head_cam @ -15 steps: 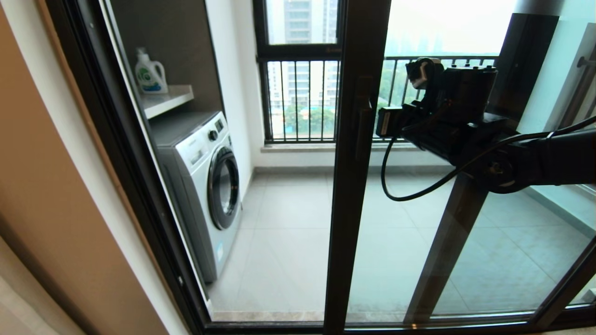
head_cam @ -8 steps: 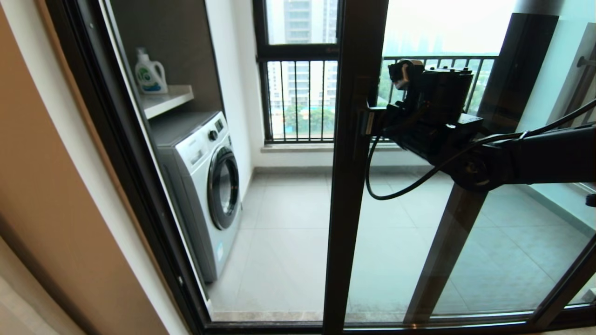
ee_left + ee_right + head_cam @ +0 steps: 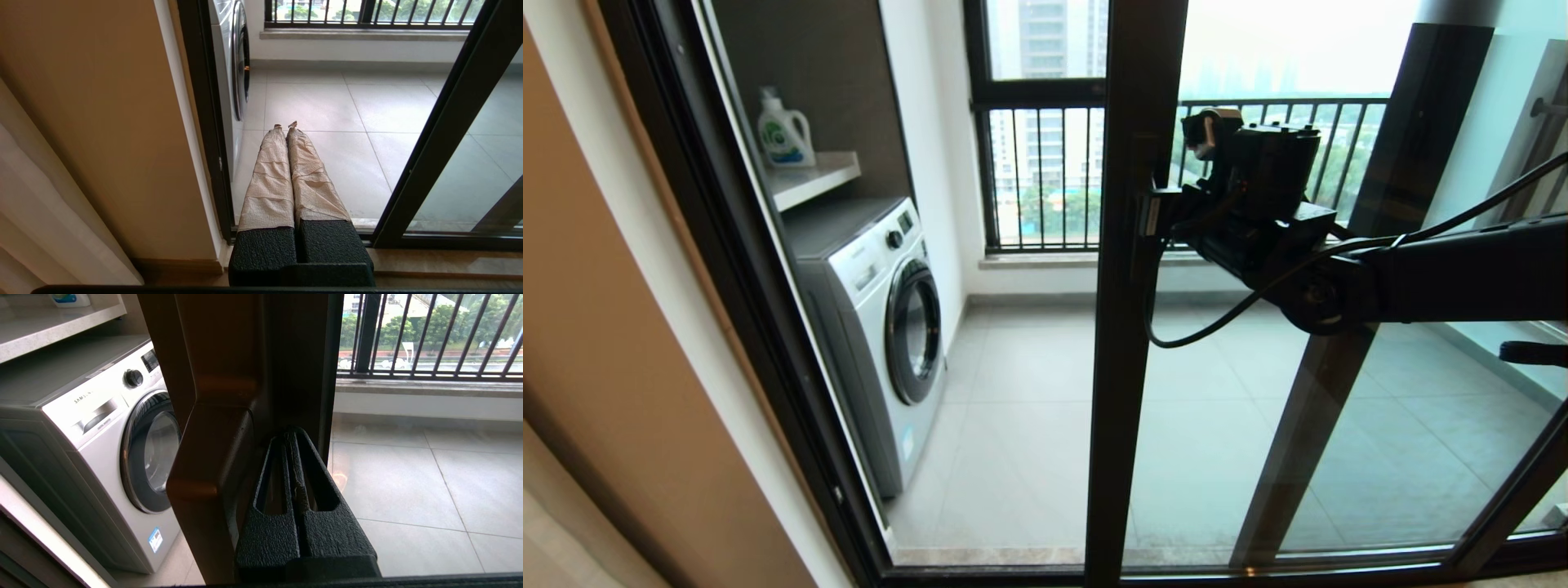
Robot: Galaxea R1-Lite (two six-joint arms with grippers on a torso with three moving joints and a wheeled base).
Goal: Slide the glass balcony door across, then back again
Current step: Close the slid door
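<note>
Left gripper (image 3: 287, 125) well above the floor, paper-wrapped fingers (image 3: 269, 179) pressed together, aimed at pale tiles (image 3: 327, 106). Washing machine (image 3: 237, 69) at eleven o'clock. Glass balcony door (image 3: 445, 130) frame slanting at two o'clock.

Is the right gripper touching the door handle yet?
Touching. In the right wrist view the shut right gripper is pressed against the side of the handle on the glass balcony door's upright, no gap visible.

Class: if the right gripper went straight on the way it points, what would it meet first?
Probably the glass balcony door: the right gripper, jaws shut, has its tips at the frame upright beside the handle, seemingly touching already.
</note>
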